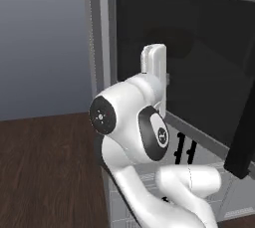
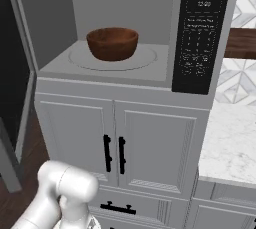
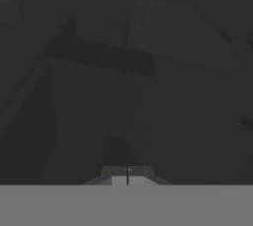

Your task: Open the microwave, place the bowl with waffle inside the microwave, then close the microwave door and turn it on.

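Two light grey fingertips (image 3: 120, 174) are seen pressed together with nothing between them — the gripper (image 3: 128, 175) is shut and empty. The bowl (image 2: 112, 43) (brown, round) is set inside the microwave (image 2: 125, 28) on its turntable, well apart from the jaws — the microwave door (image 1: 184, 67) is swung open.

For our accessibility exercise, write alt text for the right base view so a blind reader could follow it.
A brown bowl sits on the round plate inside the open microwave, whose dark control panel is on the right. Its door hangs open at the left edge. Grey cabinet doors are below, and a marble counter to the right.
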### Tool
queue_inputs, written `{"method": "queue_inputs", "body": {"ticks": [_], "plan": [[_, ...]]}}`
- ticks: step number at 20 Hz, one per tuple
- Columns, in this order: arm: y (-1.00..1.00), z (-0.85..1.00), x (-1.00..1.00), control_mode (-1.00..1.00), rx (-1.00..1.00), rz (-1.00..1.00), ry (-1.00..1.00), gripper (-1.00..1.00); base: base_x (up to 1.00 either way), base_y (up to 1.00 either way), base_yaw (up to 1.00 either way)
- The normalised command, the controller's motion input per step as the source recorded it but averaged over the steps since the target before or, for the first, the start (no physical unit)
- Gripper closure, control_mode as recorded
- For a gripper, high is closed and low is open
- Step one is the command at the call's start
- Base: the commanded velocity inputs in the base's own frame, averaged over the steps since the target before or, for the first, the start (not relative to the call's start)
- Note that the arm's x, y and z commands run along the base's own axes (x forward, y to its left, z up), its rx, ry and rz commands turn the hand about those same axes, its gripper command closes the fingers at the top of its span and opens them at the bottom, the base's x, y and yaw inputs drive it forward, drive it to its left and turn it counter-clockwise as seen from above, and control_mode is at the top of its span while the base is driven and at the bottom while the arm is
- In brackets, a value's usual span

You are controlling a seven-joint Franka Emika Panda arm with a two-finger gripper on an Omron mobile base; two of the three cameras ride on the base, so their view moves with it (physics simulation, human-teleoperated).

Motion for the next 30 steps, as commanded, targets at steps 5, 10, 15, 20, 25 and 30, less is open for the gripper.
{"method": "queue_inputs", "body": {"ticks": [5,10,15,20,25,30], "plan": [[-0.99,-0.2,0.91,-1.0,0.0,-0.01,-0.01,1.0,0.0,0.0,0.0],[-0.58,-0.03,0.44,-1.0,0.0,0.0,0.06,1.0,0.0,0.0,0.0],[-0.13,0.19,0.16,-1.0,0.01,0.2,-0.01,1.0,0.0,0.0,0.0],[-0.08,0.07,0.32,-1.0,0.0,0.18,0.04,1.0,0.0,0.0,0.0],[-0.23,0.0,0.59,-1.0,0.0,0.07,0.1,1.0,0.0,0.0,0.0],[-0.22,0.0,0.62,-1.0,0.0,0.03,0.14,1.0,0.0,0.0,0.0]]}}
